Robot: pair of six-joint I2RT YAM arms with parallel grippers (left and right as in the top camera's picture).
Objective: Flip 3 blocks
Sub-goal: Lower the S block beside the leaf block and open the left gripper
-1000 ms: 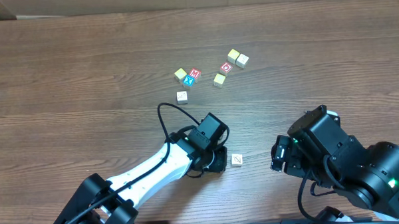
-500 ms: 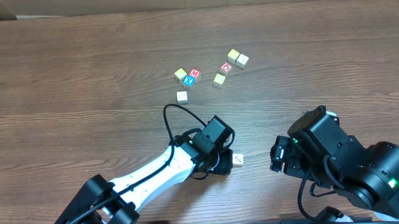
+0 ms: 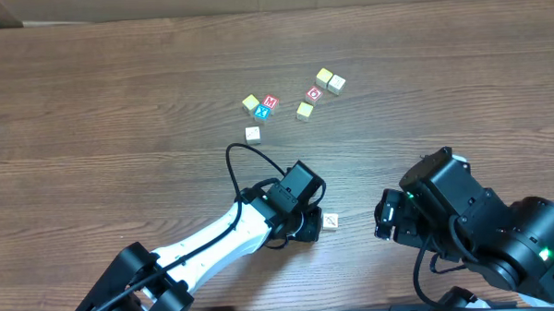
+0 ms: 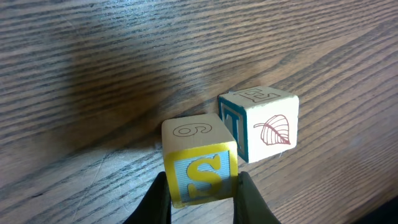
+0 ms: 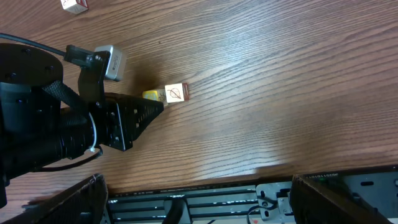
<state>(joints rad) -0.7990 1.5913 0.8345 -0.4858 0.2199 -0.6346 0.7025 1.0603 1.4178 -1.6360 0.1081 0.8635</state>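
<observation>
The S block (image 4: 196, 132) is being clamped by the left gripper (image 4: 200, 190), while the leaf block (image 4: 268, 124), touching it just beyond the jaws, is being put at risk of being nudged askew in a flip.

Top-down overhead; low left and high right wrist views, both on leaf block (image 4: 267, 127)

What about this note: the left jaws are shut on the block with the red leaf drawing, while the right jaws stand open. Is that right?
Not quite. The left wrist view shows the left jaws shut on the S block, the one whose letter face has a yellow frame. The leaf block stands free right beside it on the table. The right jaws do stand open.
</observation>
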